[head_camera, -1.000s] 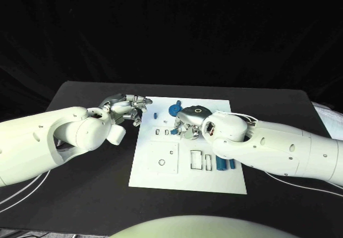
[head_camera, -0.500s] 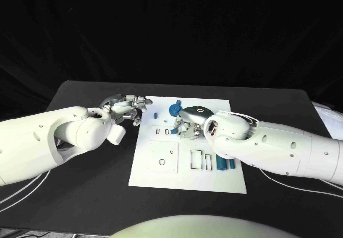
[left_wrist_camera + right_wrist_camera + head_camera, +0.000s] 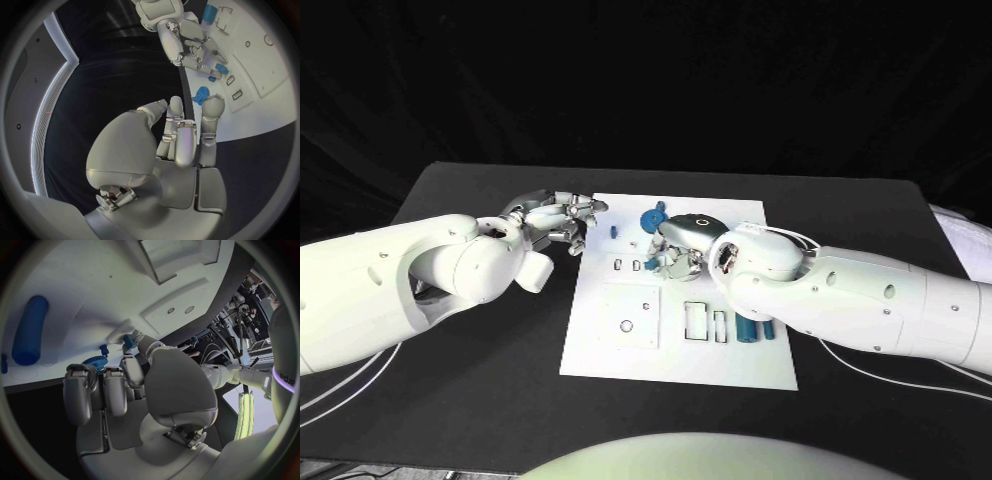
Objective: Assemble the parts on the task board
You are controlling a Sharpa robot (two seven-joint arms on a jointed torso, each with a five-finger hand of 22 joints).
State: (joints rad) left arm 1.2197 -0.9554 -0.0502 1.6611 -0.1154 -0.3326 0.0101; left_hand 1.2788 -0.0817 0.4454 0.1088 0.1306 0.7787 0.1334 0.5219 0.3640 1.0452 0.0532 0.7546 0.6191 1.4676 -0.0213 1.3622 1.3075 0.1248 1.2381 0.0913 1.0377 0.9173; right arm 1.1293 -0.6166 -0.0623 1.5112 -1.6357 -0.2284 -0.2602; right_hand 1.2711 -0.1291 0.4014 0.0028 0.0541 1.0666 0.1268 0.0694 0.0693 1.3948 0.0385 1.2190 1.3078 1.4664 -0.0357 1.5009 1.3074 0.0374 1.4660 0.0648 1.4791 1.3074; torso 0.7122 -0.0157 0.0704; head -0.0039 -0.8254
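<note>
Task board [image 3: 678,360] on table [image 3: 473,400], parts [image 3: 756,331] on board

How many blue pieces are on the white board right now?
5 plainly show: a gear at the far edge, a small piece beside it, a piece under the right hand's fingers, and two rods near the right edge. More may be hidden.

- head view: high, looks down on task board [image 3: 678,345], hands reach in from left and right
- wrist views: close behind own hands [image 3: 181,145] [image 3: 119,385]
- shared: board, blue gear [image 3: 653,219] [image 3: 200,95] [image 3: 95,361]
</note>
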